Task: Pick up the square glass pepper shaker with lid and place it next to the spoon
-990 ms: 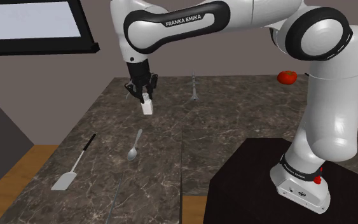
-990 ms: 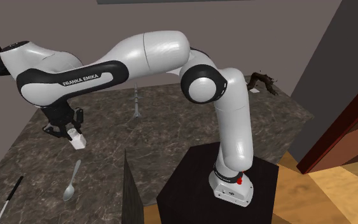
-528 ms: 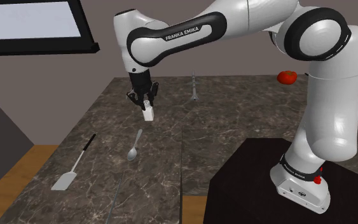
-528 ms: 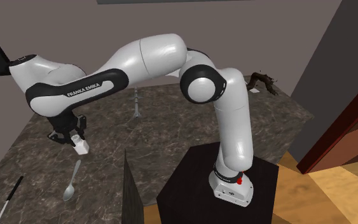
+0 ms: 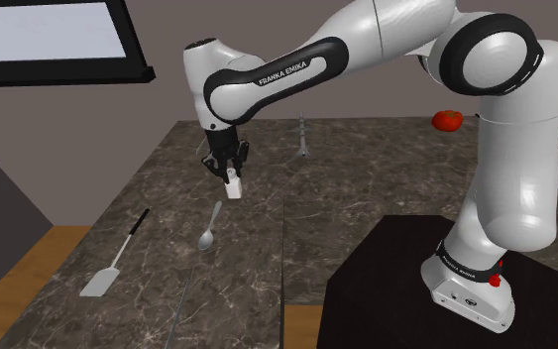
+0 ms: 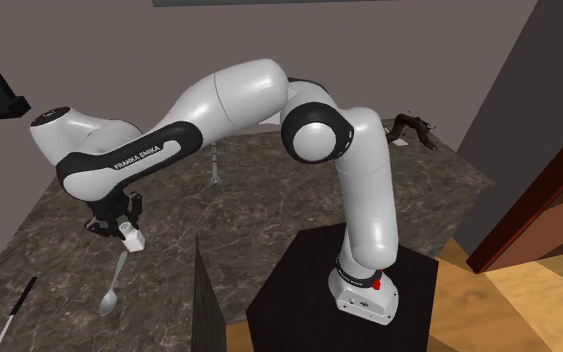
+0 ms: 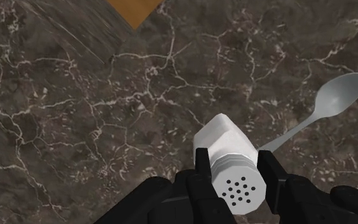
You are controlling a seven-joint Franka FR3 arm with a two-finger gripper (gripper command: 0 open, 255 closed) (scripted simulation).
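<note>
Black fingers (image 7: 203,172) closed on the white square shaker (image 7: 229,156), one on each side, perforated lid toward the wrist camera. Shaker hangs tilted over the dark marbled desk (image 5: 366,188); can't tell whether its base touches. Spoon (image 7: 327,105) lies flat on the desk, handle end just beside the shaker. Spatula (image 5: 113,263) well apart, near the desk edge.

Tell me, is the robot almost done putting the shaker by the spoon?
Almost. Done: the white shaker is picked up, clasped in the gripper. Happening now: it hangs close over the handle end of the spoon, seemingly off the dark veined table. Left to do: set it down beside the spoon and let go.
</note>
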